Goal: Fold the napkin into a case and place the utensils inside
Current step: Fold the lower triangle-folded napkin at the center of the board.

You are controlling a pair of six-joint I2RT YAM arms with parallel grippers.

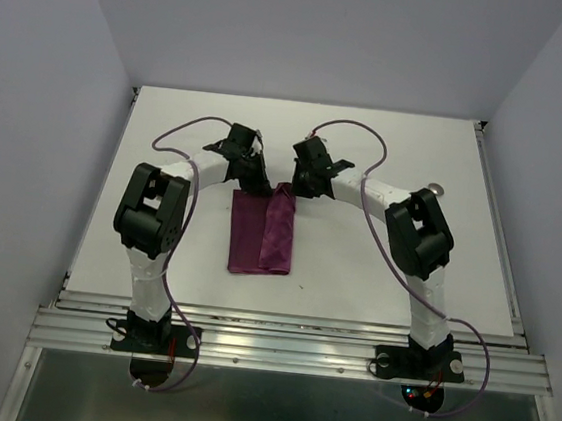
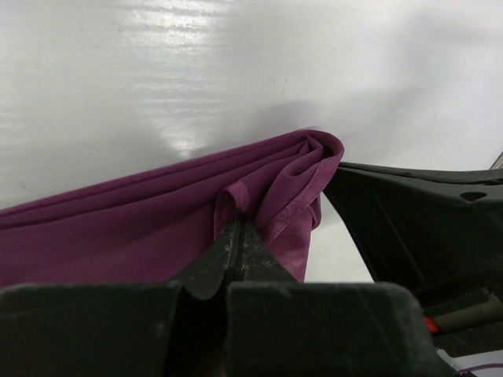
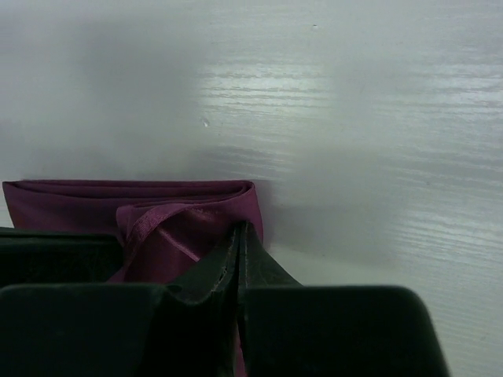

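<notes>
The plum-purple napkin [image 1: 261, 234] lies on the white table [image 1: 375, 271] as a narrow folded strip, with a lighter flap along its right side. My left gripper [image 1: 261, 184] is shut on the strip's far end, and a small fold of the napkin [image 2: 118, 228] is pinched at its tips [image 2: 238, 228]. My right gripper [image 1: 296, 187] sits beside it, shut on the same end's right corner. That corner of the napkin [image 3: 157, 200] bunches against the right gripper's closed tips [image 3: 240, 232]. One small shiny round utensil piece [image 1: 436, 190] peeks out by the right arm's elbow; the rest is hidden.
The right gripper's black body [image 2: 416, 220] stands close to the right of the left gripper's fingers. Purple cables loop from both arms over the far table. The table's metal front rail [image 1: 287, 347] runs along the near edge.
</notes>
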